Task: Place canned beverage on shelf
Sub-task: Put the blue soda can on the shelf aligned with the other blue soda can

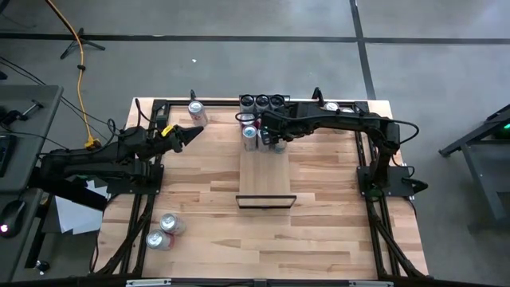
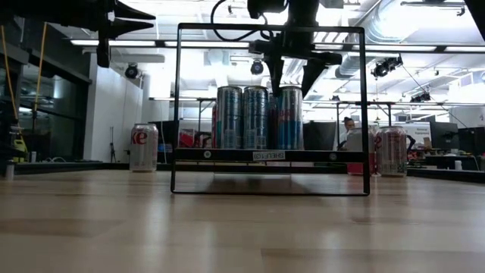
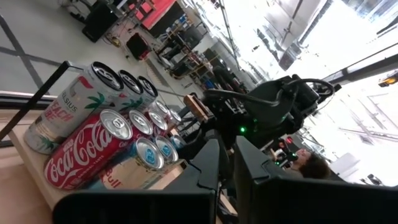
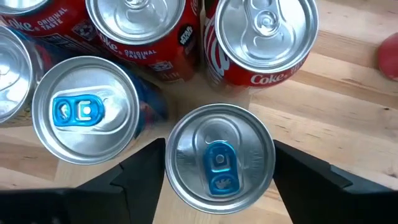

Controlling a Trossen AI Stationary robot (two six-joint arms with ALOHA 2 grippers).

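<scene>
A wooden table (image 1: 335, 231) is seen from above with two dark robot arms reaching inward over it. The right arm stretches from the table's right side toward the far end of the shelf (image 1: 266, 177), a long pale wood panel lying in the middle of the table with a black bar at its near end. The right gripper (image 1: 268, 134) points down over a cluster of upright cans standing at the shelf's far end. In the right wrist view, its two dark fingers (image 4: 142, 167) are spread apart on either side of a silver-topped can with a blue tab (image 4: 219, 158), one finger on each flank of the lid; whether they touch the can cannot be told. Just beside it stands a second blue-tab can (image 4: 85, 118), and behind these are red cola cans (image 4: 261, 43).

In the low view, the right gripper hangs directly above the rightmost of three tall blue cans (image 2: 289, 117) on the shelf, fingers splayed around its top.

The left arm is raised at the table's left side, its gripper (image 1: 190, 135) aimed toward the shelf, fingers pressed close together and holding nothing. A lone red-and-white can (image 1: 198, 112) stands near it at the far edge, and two more cans (image 1: 165, 231) stand at the near left corner.
</scene>
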